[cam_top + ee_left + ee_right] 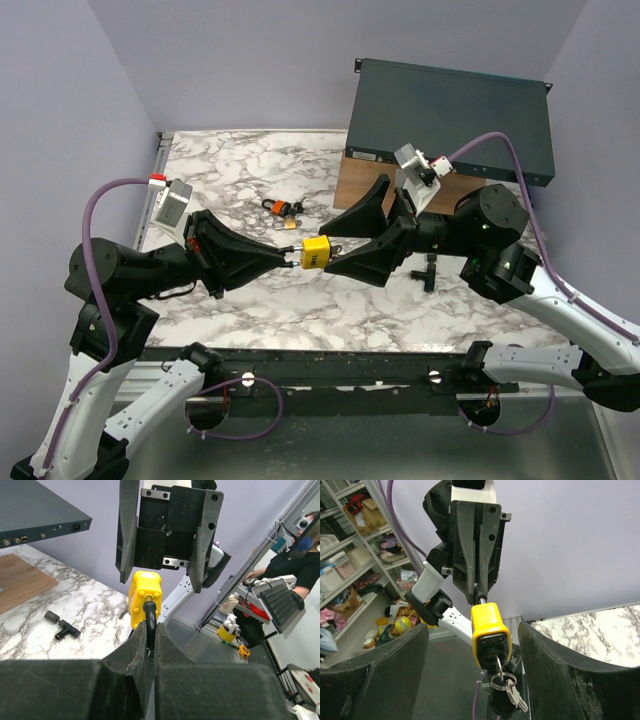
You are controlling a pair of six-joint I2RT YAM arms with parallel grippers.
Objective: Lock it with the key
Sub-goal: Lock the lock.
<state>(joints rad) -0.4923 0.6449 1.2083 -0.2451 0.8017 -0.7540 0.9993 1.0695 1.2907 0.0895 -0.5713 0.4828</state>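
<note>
A yellow padlock (pixel 316 252) hangs in the air above the table's middle. My left gripper (pixel 296 258) is shut on its black shackle (pixel 148 622), seen close in the left wrist view. My right gripper (pixel 331 247) is open, its jaws spread wide on either side of the padlock body (pixel 490 627) without touching it. A key (pixel 496 662) sits in the keyhole on the padlock's end face. A ring with a spare key (pixel 512 692) dangles from it.
A small orange and black padlock with keys (pixel 282 209) lies on the marble table (pixel 220 165). A wooden board (pixel 372 186) and a dark flat box (pixel 450 112) are at the back right. A black T-shaped part (pixel 428 270) lies by the right arm.
</note>
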